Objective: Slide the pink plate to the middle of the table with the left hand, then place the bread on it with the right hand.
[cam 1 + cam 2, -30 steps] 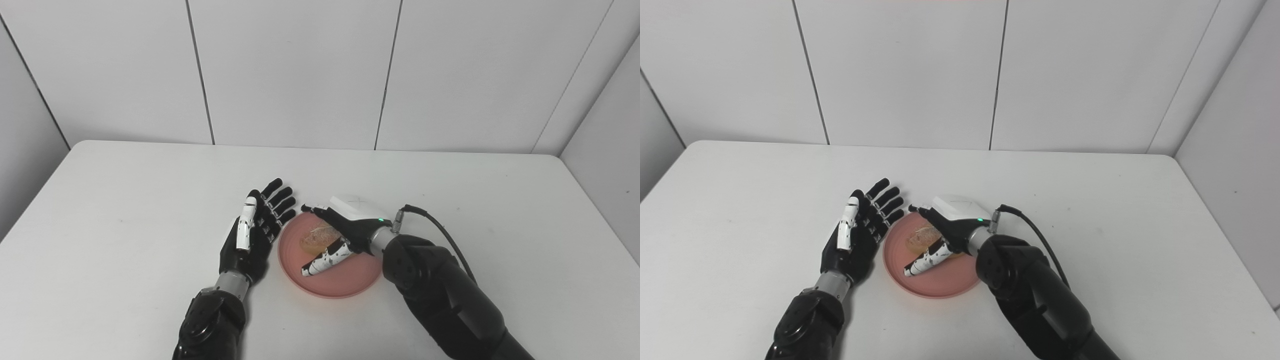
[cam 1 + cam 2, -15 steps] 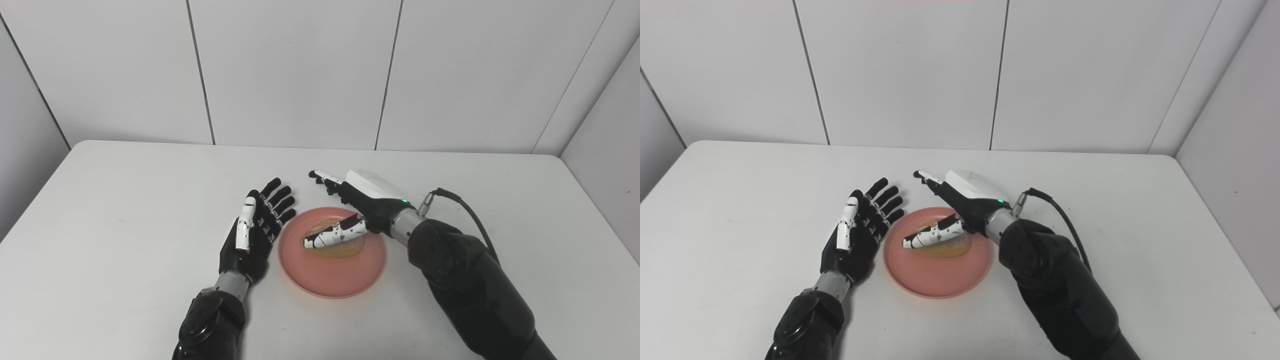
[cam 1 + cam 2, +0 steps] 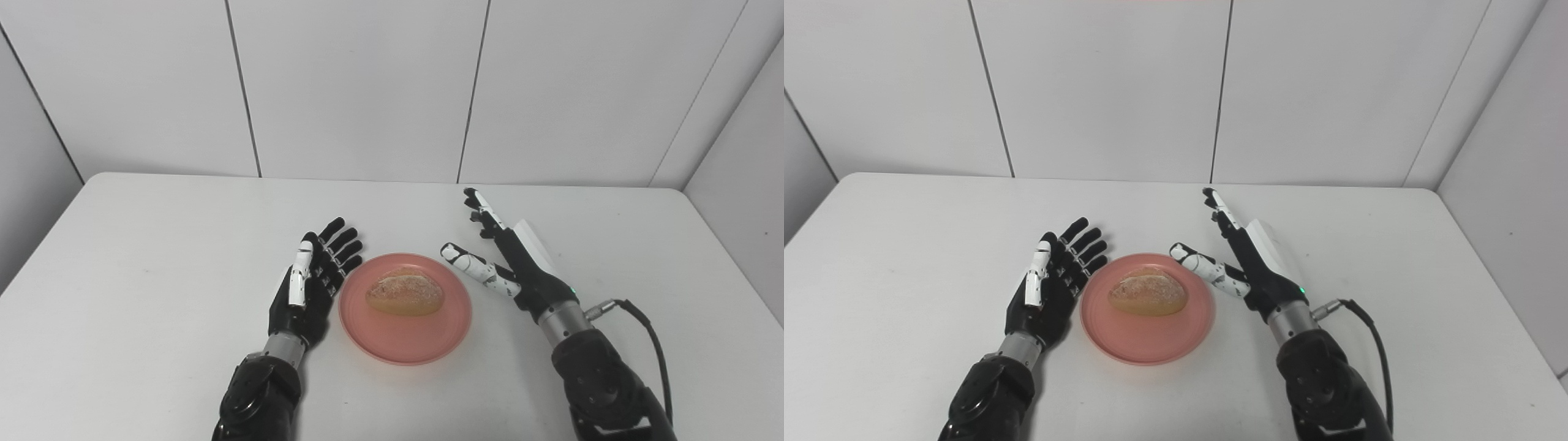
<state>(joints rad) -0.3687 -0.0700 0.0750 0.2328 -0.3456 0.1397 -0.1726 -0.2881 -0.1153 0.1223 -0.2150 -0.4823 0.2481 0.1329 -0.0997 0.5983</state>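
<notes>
Right hand [image 3: 514,263] is off the bread [image 3: 405,291] now, fingers spread and empty, drawn back to the right of the plate [image 3: 404,343]; half a second ago its thumb still lay across the loaf. Bread sits alone on the plate's far half. Plate is mid-bench, nearer the front edge. Left hand [image 3: 312,282] has stayed open and empty, just beside the plate's left rim. Judgement: both steps look done. Cannot tell whether left fingers touch the rim. Both forearms are cut off at the frame bottom.
</notes>
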